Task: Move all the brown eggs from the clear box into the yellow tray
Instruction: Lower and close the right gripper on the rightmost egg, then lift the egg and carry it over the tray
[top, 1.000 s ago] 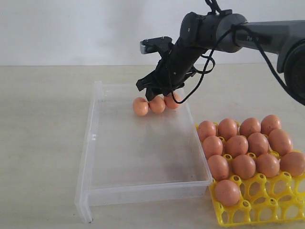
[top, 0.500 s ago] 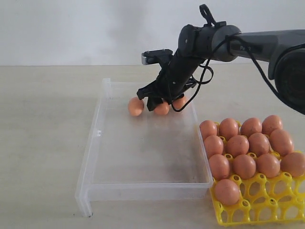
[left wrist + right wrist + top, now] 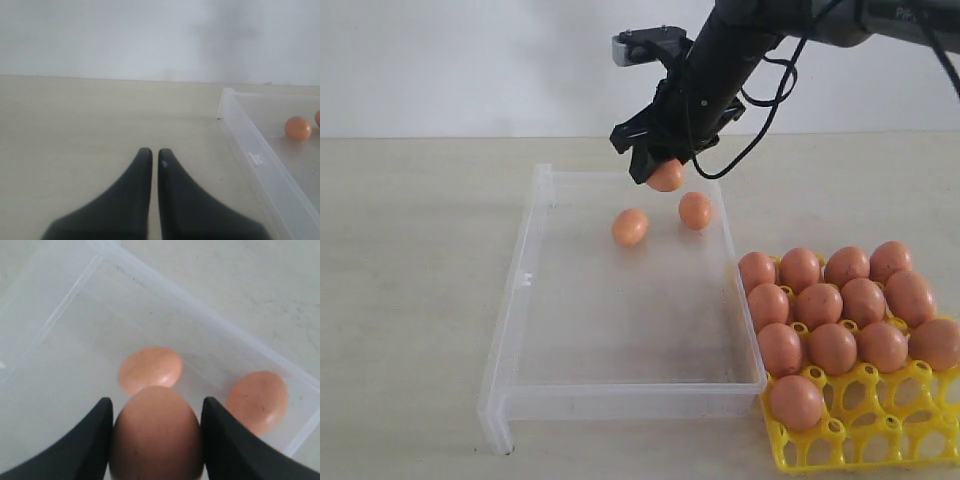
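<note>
My right gripper [image 3: 658,170] hangs above the far end of the clear box [image 3: 510,300], shut on one brown egg [image 3: 668,176]. In the right wrist view this held egg [image 3: 157,435] sits between the two black fingers [image 3: 95,440], clear of the floor of the box [image 3: 200,310]. Two brown eggs [image 3: 630,227] [image 3: 695,210] lie loose on the box floor below. The yellow tray [image 3: 865,445] at the front right holds several brown eggs [image 3: 833,348]. My left gripper [image 3: 151,152] is shut and empty over bare table, left of the box's rim [image 3: 250,150].
The tray's front row of cups [image 3: 910,420] is mostly bare, with one egg [image 3: 797,402] at its left end. The tray touches the box's right wall. A white wall runs behind the beige table [image 3: 410,250].
The right gripper has closed on the middle egg of three and lifted it off the box floor. The two other eggs have rolled a little. The box shifted slightly.
</note>
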`<state>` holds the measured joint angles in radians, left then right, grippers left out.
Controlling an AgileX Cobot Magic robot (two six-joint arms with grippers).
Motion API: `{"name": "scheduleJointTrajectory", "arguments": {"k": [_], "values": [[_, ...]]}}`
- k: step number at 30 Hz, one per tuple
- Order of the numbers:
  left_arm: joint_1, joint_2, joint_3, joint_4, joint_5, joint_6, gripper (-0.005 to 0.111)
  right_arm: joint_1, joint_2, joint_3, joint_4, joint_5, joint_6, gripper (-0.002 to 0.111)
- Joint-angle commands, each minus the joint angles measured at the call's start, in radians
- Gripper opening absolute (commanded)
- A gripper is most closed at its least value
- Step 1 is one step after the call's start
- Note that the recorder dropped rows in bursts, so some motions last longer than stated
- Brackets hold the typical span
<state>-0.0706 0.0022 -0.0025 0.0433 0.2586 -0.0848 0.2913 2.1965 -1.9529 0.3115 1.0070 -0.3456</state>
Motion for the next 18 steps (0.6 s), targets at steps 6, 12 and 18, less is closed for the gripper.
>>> {"name": "scheduleJointTrajectory", "arguments": {"k": [6, 12, 18], "values": [[0.003, -0.002, 0.003, -0.003, -0.006, 0.002, 0.004, -0.003, -0.190, 0.234, 0.108, -0.159, -0.028, 0.000], [0.003, -0.002, 0.003, -0.003, -0.006, 0.002, 0.004, -0.003, -0.460, 0.750, 0.314, -0.678, -0.228, 0.000], [0.003, -0.002, 0.003, -0.003, -0.006, 0.002, 0.004, -0.003, -0.688, 1.247, 0.390, -1.325, -0.256, 0.000]]}}
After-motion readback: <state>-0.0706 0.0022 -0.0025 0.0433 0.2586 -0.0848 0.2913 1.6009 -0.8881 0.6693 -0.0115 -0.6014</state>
